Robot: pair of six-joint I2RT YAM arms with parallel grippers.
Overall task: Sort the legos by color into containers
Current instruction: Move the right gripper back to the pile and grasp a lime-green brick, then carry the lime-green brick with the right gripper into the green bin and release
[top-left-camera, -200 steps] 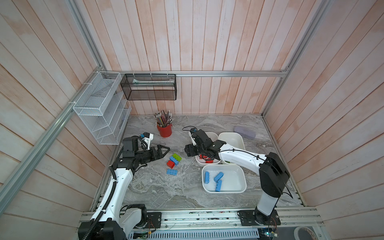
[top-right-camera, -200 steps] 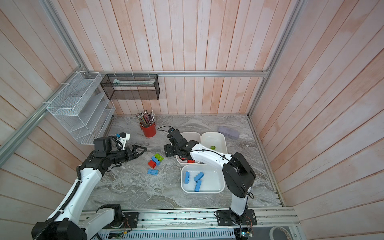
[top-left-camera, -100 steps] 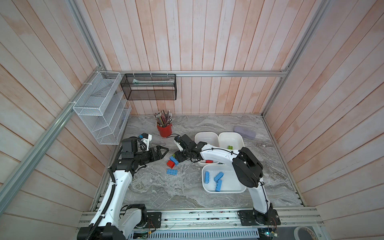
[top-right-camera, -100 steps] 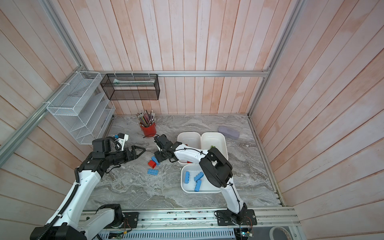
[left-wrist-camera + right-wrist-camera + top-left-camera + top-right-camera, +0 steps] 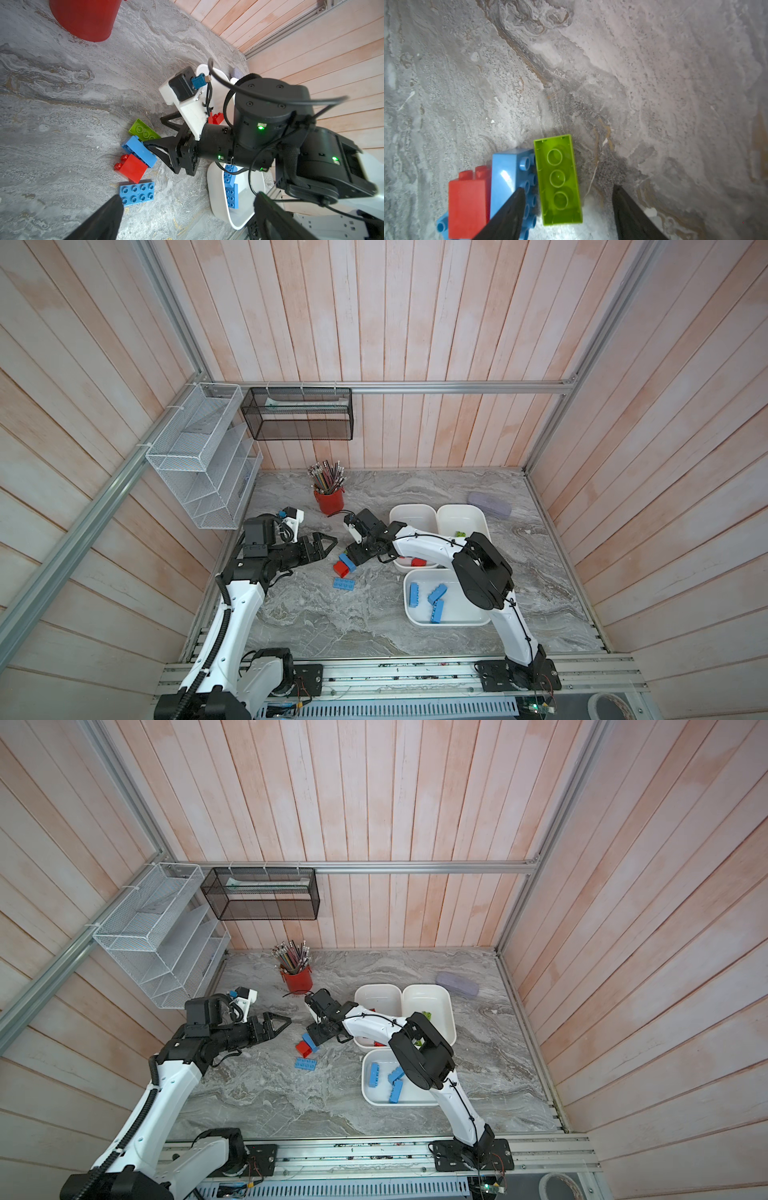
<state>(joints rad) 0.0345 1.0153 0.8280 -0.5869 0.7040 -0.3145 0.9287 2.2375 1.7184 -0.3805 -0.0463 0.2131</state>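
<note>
On the marble lies a loose cluster of legos: a lime green brick (image 5: 557, 178) turned studs-down, a blue brick (image 5: 508, 172) on its side and a red brick (image 5: 467, 197), with a flat blue plate (image 5: 137, 193) a little apart. My right gripper (image 5: 568, 188) is open and low over the cluster. The green brick sits between its fingers, untouched, and one finger overlaps the blue brick. My left gripper (image 5: 328, 547) hovers open to the left of the pile, empty. Three white containers stand to the right: one (image 5: 406, 597) with blue bricks, one (image 5: 413, 507) with red, one (image 5: 461, 508) with green.
A red pencil cup (image 5: 330, 499) stands behind the pile. A purple case (image 5: 489, 506) lies at the back right. White wire baskets (image 5: 199, 460) and a black mesh basket (image 5: 299, 414) hang on the walls. My right arm reaches across the red container.
My right gripper has swung left from above the container with red bricks to the loose pile and come down over the green brick. The left arm has barely moved.
</note>
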